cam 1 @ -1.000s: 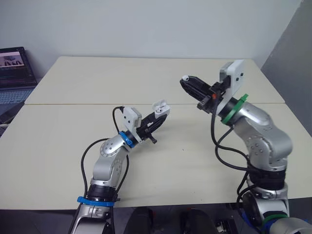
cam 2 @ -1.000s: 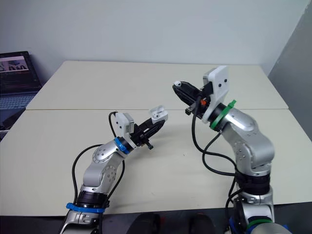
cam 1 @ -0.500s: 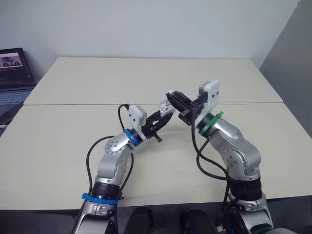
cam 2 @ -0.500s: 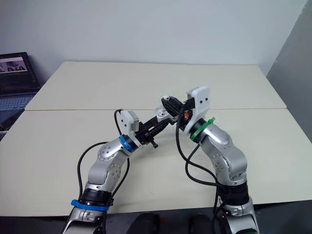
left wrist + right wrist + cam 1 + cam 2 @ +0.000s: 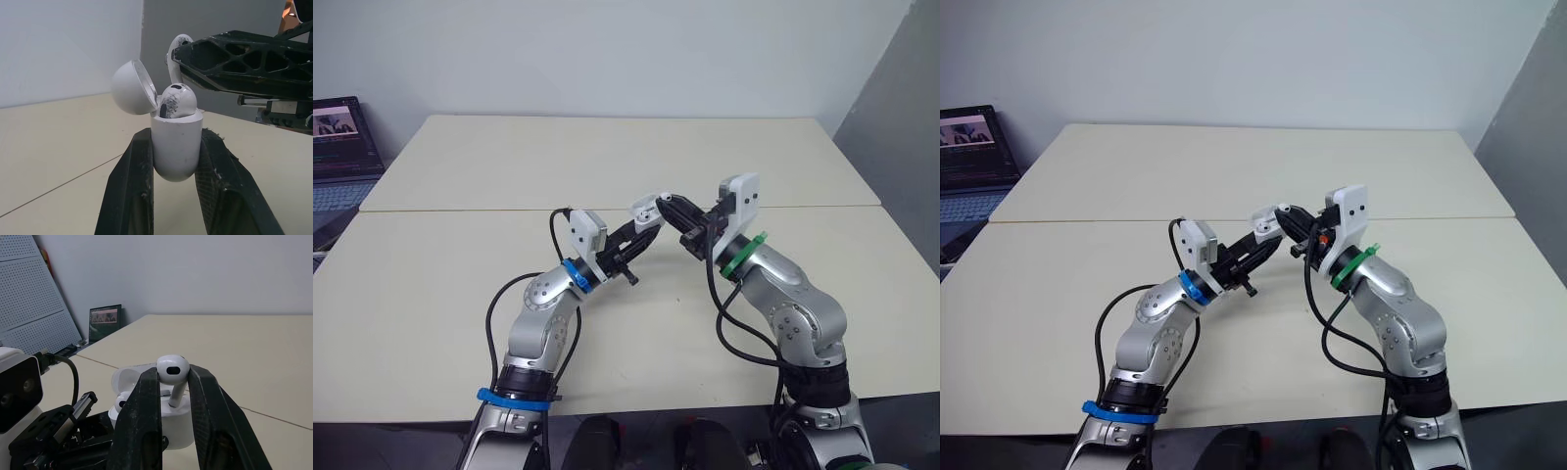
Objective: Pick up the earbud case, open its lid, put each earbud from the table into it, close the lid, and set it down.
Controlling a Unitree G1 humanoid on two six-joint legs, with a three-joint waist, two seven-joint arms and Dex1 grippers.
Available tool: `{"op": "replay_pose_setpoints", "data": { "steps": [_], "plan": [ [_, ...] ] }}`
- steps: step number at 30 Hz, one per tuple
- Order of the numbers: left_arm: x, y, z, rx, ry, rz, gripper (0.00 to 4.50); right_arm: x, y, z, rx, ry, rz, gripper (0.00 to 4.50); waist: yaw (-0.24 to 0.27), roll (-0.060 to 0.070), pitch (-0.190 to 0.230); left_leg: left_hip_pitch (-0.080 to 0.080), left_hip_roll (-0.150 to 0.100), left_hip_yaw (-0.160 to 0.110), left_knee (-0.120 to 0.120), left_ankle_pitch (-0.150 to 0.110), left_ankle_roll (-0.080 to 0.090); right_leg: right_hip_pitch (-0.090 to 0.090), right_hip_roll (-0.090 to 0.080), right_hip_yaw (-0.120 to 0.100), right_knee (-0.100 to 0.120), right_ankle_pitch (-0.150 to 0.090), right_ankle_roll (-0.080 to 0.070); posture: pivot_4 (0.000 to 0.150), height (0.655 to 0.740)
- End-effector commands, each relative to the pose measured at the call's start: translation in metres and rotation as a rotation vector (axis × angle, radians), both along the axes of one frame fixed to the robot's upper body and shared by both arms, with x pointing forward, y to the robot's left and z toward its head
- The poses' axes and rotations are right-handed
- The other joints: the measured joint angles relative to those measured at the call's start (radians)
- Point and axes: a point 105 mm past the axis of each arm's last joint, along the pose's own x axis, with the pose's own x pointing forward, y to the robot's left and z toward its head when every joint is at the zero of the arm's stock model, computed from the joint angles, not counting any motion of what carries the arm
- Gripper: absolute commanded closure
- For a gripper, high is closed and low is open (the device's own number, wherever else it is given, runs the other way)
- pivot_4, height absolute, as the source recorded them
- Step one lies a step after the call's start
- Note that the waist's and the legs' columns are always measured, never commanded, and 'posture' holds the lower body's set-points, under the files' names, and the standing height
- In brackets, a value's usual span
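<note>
Right pincer (image 5: 667, 203) has swung in since a second ago. We've got it clamping a white earbud (image 5: 172, 369) just above the open case (image 5: 176, 154), which the left pincer (image 5: 176, 133) grips above the tabletop (image 5: 440, 284), scuffed earbud (image 5: 177, 100) already inside.

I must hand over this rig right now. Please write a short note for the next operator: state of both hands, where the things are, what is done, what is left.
Left hand: shut on the small white plastic earbud case, held above the beige table, with its round lid open.
Right hand: shut on the second white earbud, stem down, just over the case's open top; not seated yet.
Done: case picked up, lid opened, first white earbud seated in the case.
Left: seat the second earbud, close the lid, set the case down.
</note>
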Motion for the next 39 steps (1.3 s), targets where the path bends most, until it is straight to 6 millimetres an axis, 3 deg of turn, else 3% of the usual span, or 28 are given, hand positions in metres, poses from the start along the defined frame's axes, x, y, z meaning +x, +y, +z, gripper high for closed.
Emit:
{"op": "replay_pose_setpoints", "data": {
  "steps": [1, 27, 32, 39],
  "plan": [
    [-0.006, -0.002, 0.018, -0.021, -0.069, -0.015, 3.75, -0.002, 0.001, 0.008, -0.009, -0.055, 0.004, 4.10, 0.000, 0.000, 0.000, 0.000, 0.000, 0.000, 0.000, 0.000, 0.000, 0.000, 0.000, 0.000, 0.000, 0.000, 0.000, 0.150, 0.7400],
    [-0.010, -0.002, 0.018, -0.007, -0.089, -0.039, 3.75, -0.002, 0.001, -0.010, -0.131, -0.034, 0.016, 4.10, 0.000, 0.000, 0.000, 0.000, 0.000, 0.000, -0.001, 0.000, 0.000, 0.000, -0.001, 0.000, -0.001, 0.000, 0.001, 0.150, 0.7400],
    [-0.011, -0.002, 0.018, -0.008, -0.088, -0.039, 3.75, -0.002, 0.000, -0.009, -0.134, -0.043, 0.014, 2.46, 0.000, 0.000, 0.000, 0.000, 0.000, 0.000, -0.001, 0.000, 0.000, 0.000, -0.001, 0.000, -0.001, 0.000, 0.001, 0.150, 0.7400],
    [-0.010, -0.002, 0.017, -0.011, -0.080, -0.032, 3.75, -0.008, -0.003, -0.001, -0.072, -0.051, 0.057, 2.46, 0.000, 0.000, 0.000, -0.001, 0.000, 0.000, -0.001, 0.000, 0.000, 0.000, -0.002, 0.000, -0.001, -0.001, 0.001, 0.150, 0.7400]
  ]
}}
